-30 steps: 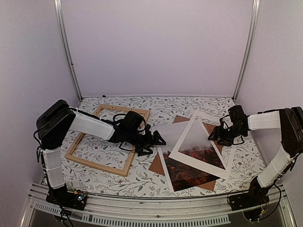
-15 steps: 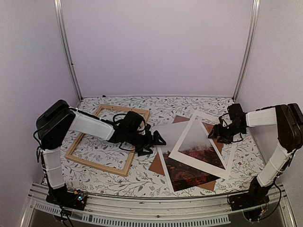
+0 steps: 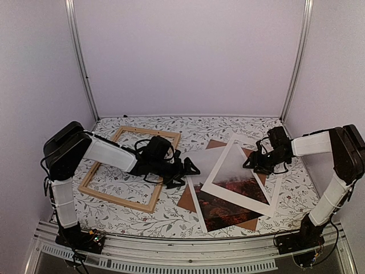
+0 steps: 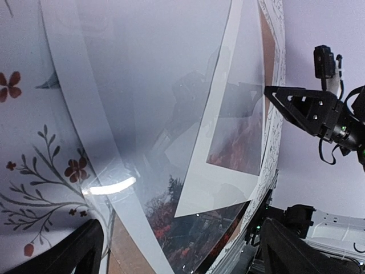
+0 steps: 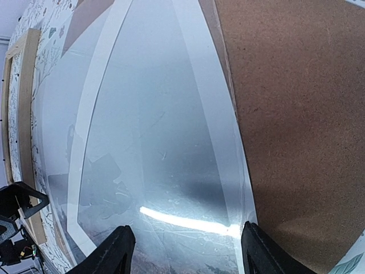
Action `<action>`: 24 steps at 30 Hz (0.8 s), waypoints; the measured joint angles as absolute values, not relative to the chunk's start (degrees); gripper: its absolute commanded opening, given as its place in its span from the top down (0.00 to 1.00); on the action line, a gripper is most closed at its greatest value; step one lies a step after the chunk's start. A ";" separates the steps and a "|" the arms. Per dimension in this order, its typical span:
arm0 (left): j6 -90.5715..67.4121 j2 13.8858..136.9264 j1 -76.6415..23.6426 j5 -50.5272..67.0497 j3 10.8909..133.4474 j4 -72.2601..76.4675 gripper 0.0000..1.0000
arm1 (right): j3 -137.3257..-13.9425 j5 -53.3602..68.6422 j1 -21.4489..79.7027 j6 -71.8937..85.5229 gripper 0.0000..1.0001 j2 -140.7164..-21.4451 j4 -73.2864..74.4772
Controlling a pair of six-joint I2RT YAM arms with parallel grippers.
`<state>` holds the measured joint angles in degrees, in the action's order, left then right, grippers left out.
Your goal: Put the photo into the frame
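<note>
The photo lies flat right of centre on the floral surface, over the brown backing board and partly under the skewed white mat. It is close beside the frame, which lies at the left. The left hand sits low beside the photo's left edge, fingers spread wide. The right hand hovers at the photo's right edge, with its fingers apart and gripping nothing.

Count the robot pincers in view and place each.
2. The left pincer is open between the wooden frame and the photo. The right pincer is open over the photo's right edge. None seems hidden.
</note>
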<state>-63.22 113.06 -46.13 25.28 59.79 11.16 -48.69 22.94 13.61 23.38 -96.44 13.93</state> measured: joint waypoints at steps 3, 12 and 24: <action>-63.96 113.03 -46.13 25.28 59.09 12.49 0.02 | -48.05 22.98 13.61 24.16 0.32 -96.16 12.93; -66.26 112.51 -46.17 24.93 56.95 16.05 0.01 | -45.54 26.79 16.78 27.44 0.32 -95.72 8.49; -64.51 110.19 -46.65 21.26 57.69 9.08 0.00 | -44.56 28.25 17.23 28.71 0.32 -95.64 7.01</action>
